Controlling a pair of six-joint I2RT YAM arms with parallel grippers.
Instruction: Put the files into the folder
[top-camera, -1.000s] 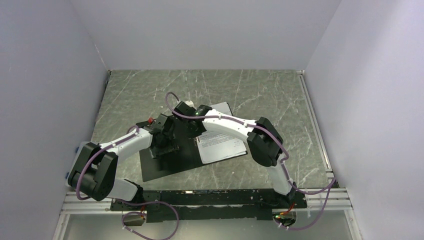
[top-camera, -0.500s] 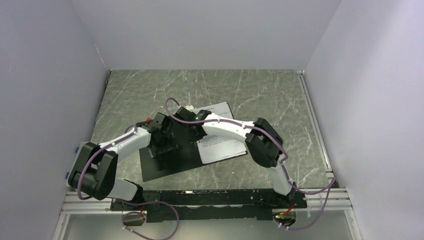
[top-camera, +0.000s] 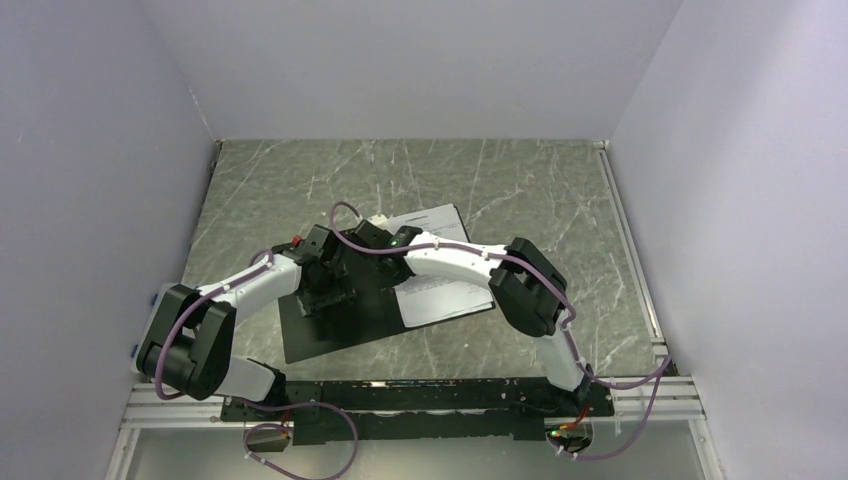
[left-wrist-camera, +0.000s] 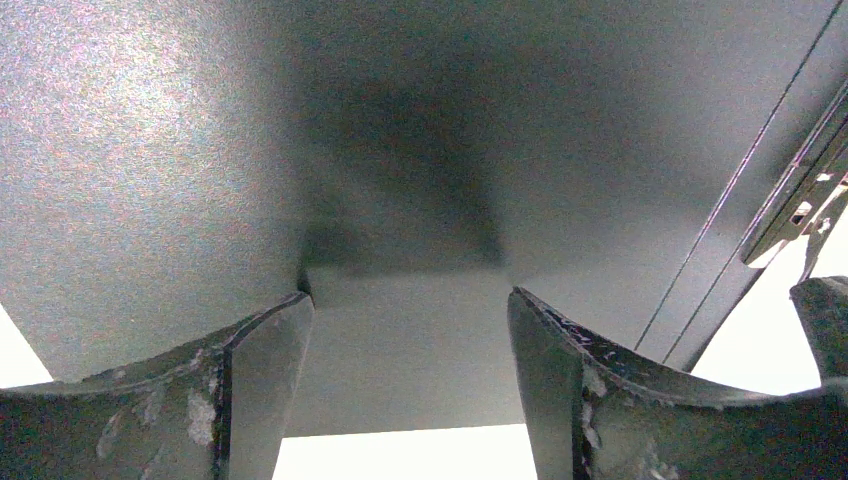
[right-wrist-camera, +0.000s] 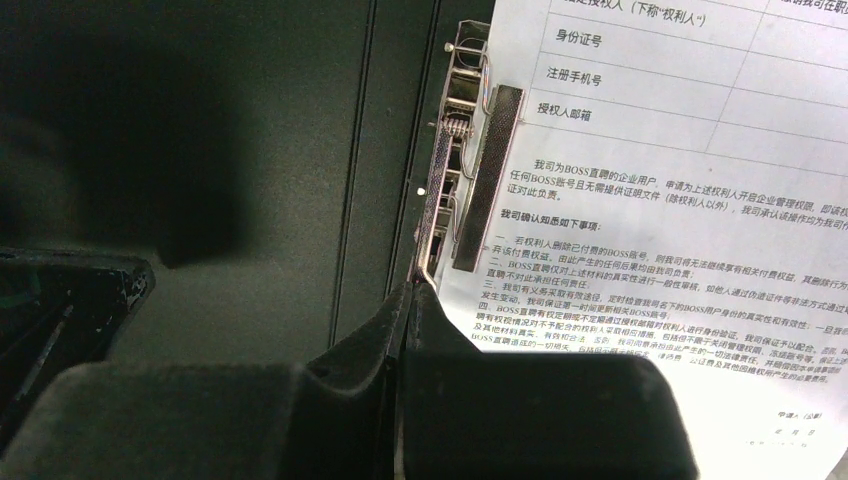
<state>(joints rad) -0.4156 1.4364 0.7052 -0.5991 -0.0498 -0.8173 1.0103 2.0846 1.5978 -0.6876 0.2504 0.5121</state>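
Observation:
The folder (top-camera: 325, 340) lies open on the table, black inside up. The files (top-camera: 450, 290), white sheets of dense print, rest on its right half beside the metal clip (right-wrist-camera: 480, 180) along the spine. My right gripper (right-wrist-camera: 410, 288) is shut, its tips against the near end of the clip's wire. Whether the wire is pinched between them I cannot tell. My left gripper (left-wrist-camera: 408, 295) stands open just over the folder's black left half (left-wrist-camera: 200, 150), nothing between its fingers. Seen from above, the left gripper (top-camera: 325, 285) sits over the left half, close to the right gripper (top-camera: 362, 260) at the spine.
A marbled grey-green table (top-camera: 520, 180) is walled by pale panels on three sides. A black rail (top-camera: 420, 395) with the arm bases runs along the near edge. The right arm's forearm (top-camera: 520, 285) hangs over the files' right part.
The right wrist has slid a little toward the near left along the spine, uncovering more of the files' top edge, and its jaws have closed the last bit. The left arm has stayed put.

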